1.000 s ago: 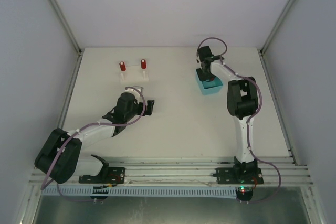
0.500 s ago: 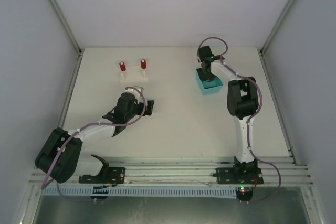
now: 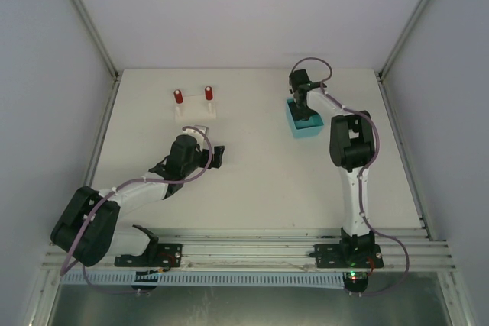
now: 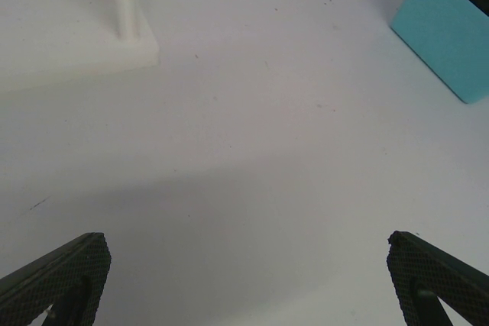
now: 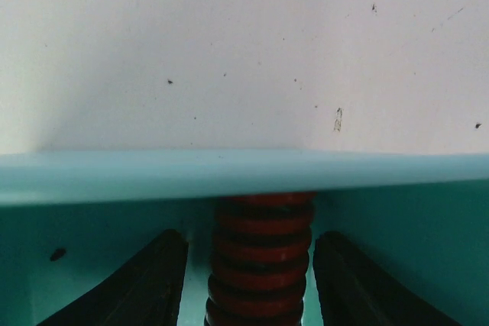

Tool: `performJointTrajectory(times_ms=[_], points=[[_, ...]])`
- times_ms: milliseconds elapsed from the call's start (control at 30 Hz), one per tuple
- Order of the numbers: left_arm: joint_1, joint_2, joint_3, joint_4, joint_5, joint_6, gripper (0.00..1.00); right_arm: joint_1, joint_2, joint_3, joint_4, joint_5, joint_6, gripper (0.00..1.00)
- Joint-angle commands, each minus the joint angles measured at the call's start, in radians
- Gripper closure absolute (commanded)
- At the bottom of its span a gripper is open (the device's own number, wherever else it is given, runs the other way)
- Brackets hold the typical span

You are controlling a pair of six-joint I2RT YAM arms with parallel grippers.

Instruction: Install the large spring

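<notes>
Your right gripper [image 5: 248, 265] sits in the teal bin [image 5: 229, 173], jaws parted astride the large spring [image 5: 262, 242], not yet clamped; its long axis runs along the fingers. The white peg [image 4: 124, 5] lies well left, nearer your wide-open left gripper [image 4: 244, 265]

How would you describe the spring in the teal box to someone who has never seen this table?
Start at the teal box at the far right of the table, under the right tool. Inside it is a red spring, between that tool's fingers. Unlike the two red springs on the white base far left, it is inside the box, not on the base.
</notes>
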Motion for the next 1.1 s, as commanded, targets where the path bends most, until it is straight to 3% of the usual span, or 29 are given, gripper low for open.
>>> performJointTrajectory(times_ms=[0,200,467,733,1067], points=[[-0.003,0.0,0.033,-0.001,-0.009,0.009,0.01,-0.011,0.032,0.02,-0.072,-0.028,0.024,0.49],[-0.004,0.0,0.033,-0.002,-0.01,0.009,0.01,-0.027,0.054,0.039,-0.108,-0.061,0.032,0.5],[-0.003,-0.006,0.03,-0.001,-0.019,0.009,0.01,-0.034,0.039,0.034,-0.092,-0.111,0.007,0.63],[-0.004,-0.014,0.021,0.003,-0.045,-0.003,0.01,-0.034,-0.075,-0.025,-0.044,-0.134,-0.008,0.75],[0.016,-0.102,-0.041,0.034,-0.086,-0.061,0.01,-0.028,-0.279,-0.172,0.053,-0.16,-0.008,0.8]])
